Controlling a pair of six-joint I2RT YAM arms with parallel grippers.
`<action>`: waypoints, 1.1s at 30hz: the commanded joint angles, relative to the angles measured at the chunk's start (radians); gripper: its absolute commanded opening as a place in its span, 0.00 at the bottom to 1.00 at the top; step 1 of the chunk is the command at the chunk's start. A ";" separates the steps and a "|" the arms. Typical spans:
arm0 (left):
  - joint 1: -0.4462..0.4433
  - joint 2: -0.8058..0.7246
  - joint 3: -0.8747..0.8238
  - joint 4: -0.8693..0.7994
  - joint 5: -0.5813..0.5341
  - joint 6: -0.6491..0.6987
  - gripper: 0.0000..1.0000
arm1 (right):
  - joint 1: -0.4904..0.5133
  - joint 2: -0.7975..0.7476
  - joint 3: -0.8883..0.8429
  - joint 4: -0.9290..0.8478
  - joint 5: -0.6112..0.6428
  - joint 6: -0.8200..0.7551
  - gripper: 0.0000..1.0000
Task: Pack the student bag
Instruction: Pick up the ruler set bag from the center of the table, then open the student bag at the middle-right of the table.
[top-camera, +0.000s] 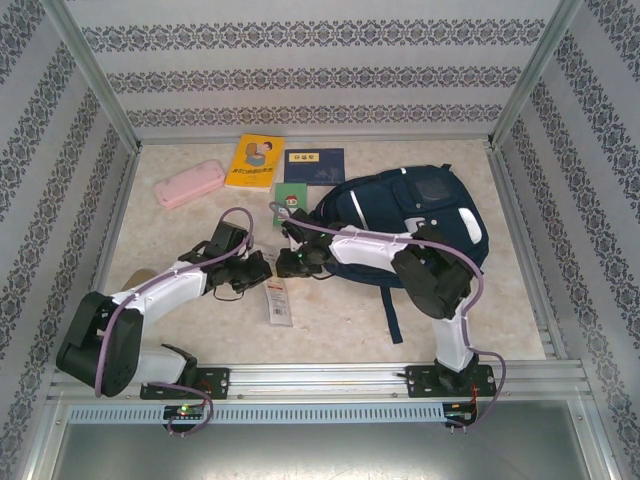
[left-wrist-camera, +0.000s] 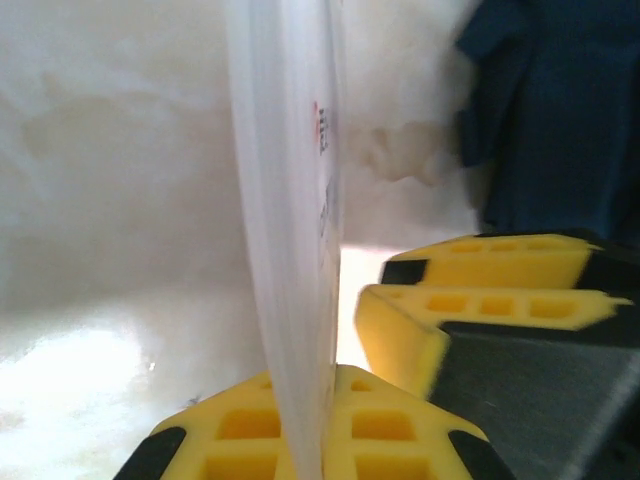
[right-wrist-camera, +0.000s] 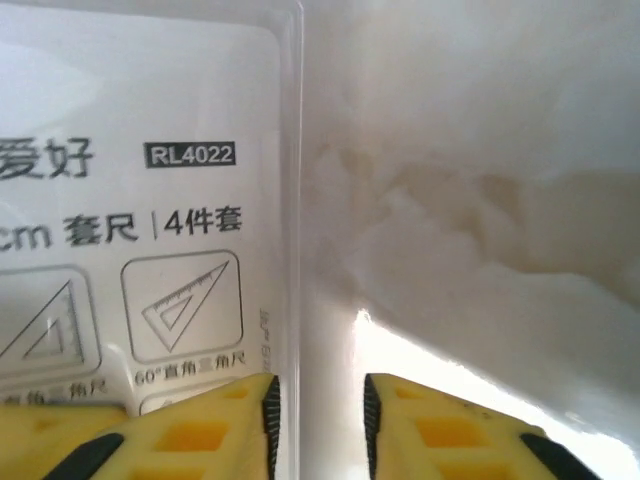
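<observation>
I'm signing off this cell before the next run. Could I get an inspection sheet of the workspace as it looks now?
Surface: pale marbled tabletop, no spills seen.
Job's things: navy student bag lies right of centre, partly under the right arm.
Clutter: pink pencil case, yellow book, navy book and small green booklet at the far side.
Grippers: left gripper shut on the edge of a clear ruler set pack; right gripper open, jaws apart beside the pack.
Cables: purple cables run along both arms, no snag seen.
Surroundings: patterned walls, metal rail at the near edge.
</observation>
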 joint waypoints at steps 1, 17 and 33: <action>-0.003 -0.041 0.056 -0.057 -0.018 0.040 0.00 | -0.036 -0.139 0.052 -0.152 0.216 -0.129 0.37; 0.018 -0.081 0.098 -0.106 -0.020 0.054 0.00 | -0.204 -0.152 0.031 -0.352 0.468 -0.319 0.51; 0.018 -0.148 0.094 -0.120 -0.014 0.033 0.00 | -0.208 -0.066 0.015 -0.345 0.507 -0.357 0.00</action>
